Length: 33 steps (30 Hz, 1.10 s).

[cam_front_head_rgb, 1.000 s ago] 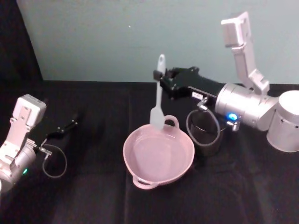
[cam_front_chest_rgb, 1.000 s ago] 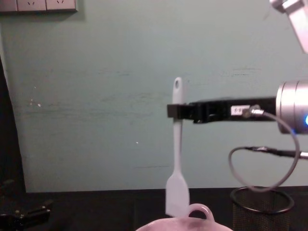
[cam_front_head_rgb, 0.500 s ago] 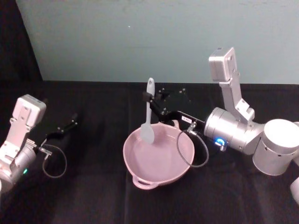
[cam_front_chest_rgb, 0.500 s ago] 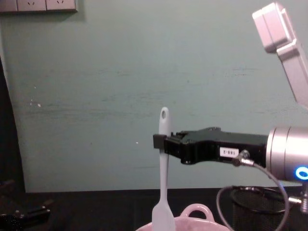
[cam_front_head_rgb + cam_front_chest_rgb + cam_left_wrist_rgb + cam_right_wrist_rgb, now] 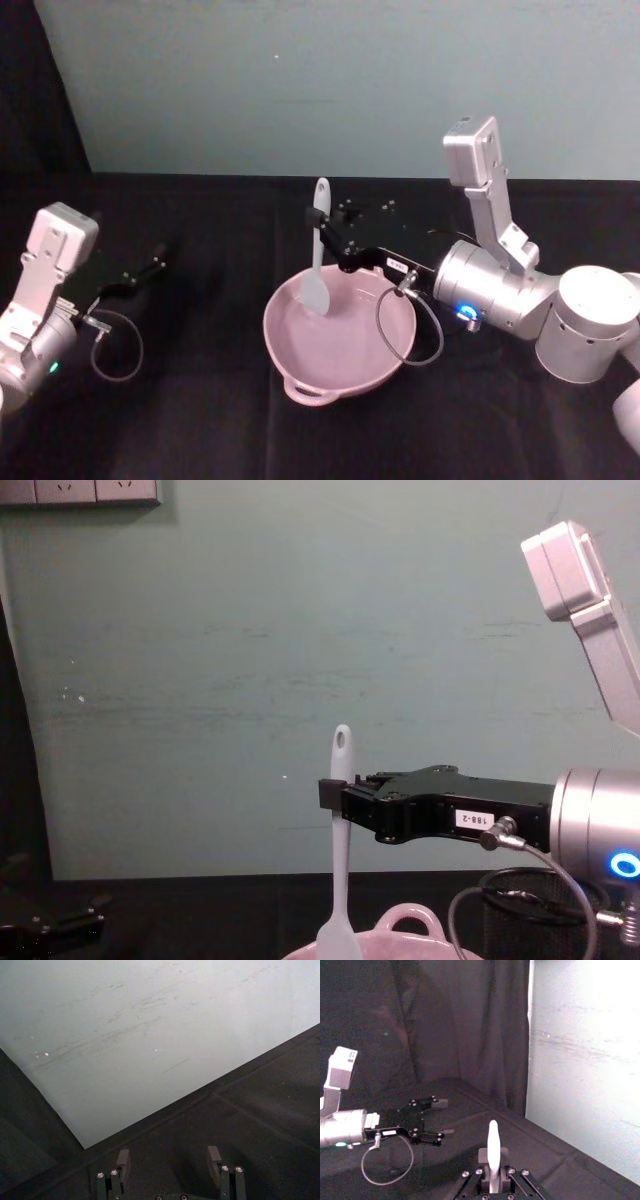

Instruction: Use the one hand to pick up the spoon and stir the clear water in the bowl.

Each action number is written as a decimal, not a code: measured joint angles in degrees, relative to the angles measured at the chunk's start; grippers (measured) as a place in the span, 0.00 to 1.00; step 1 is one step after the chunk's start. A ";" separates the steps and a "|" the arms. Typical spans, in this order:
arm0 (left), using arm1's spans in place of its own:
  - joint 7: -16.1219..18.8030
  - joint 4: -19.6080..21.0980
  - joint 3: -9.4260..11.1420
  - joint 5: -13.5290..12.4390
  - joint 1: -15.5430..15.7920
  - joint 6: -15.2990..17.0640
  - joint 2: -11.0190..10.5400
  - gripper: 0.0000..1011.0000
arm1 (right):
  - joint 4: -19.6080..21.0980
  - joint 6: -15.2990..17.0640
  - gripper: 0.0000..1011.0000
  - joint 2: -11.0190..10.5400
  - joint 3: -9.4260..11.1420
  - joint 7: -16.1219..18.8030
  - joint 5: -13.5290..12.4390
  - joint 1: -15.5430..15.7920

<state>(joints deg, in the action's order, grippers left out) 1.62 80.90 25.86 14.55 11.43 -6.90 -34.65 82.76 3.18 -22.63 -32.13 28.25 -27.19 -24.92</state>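
Observation:
My right gripper point(image 5: 322, 236) is shut on the handle of the white spoon point(image 5: 318, 232), which hangs upright. The spoon's flat head point(image 5: 316, 292) sits inside the far-left part of the pale pink bowl point(image 5: 300, 382); whether it touches the water I cannot tell. From the chest view the spoon point(image 5: 341, 830) hangs just left of the bowl's loop handle point(image 5: 405, 918), held by the black right gripper point(image 5: 332, 794). In the right wrist view the spoon's handle point(image 5: 493, 1150) stands up between the shut fingers. My left gripper point(image 5: 152, 268) rests open at the far left, away from the bowl.
A black wire-mesh cup point(image 5: 530, 910) stands to the right of the bowl, behind my right wrist's cable loop point(image 5: 408, 330). A teal wall point(image 5: 300, 80) closes off the back of the black table point(image 5: 200, 420). The left wrist view has spread fingers point(image 5: 123, 1160) over bare black cloth.
My right gripper has carried the spoon down and to the left, from above the bowl's far rim into the bowl. The left arm has not moved.

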 joint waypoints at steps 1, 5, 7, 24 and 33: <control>0.00 0.00 0.00 0.00 0.00 0.00 0.00 0.99 | 0.00 0.00 0.12 -0.02 -0.02 -0.01 0.00 -0.02; 0.00 0.00 0.00 0.00 0.00 0.00 0.00 0.99 | 0.03 0.00 0.12 -0.09 -0.08 -0.04 -0.01 -0.05; 0.00 0.00 0.00 0.00 0.00 0.00 0.00 0.99 | 0.04 0.00 0.12 -0.11 -0.12 -0.04 -0.01 -0.07; 0.00 0.00 0.00 0.00 0.00 0.00 0.00 0.99 | 0.38 -0.32 0.12 -0.12 -0.21 -0.08 0.48 0.13; 0.00 0.00 0.00 0.00 0.00 0.00 0.00 0.99 | 4.03 -0.74 0.12 -0.68 -0.12 -1.44 4.32 2.24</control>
<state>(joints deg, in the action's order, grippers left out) 1.62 80.90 25.86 14.55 11.43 -6.90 -34.65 86.79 2.44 -23.31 -32.25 26.81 -22.87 -22.68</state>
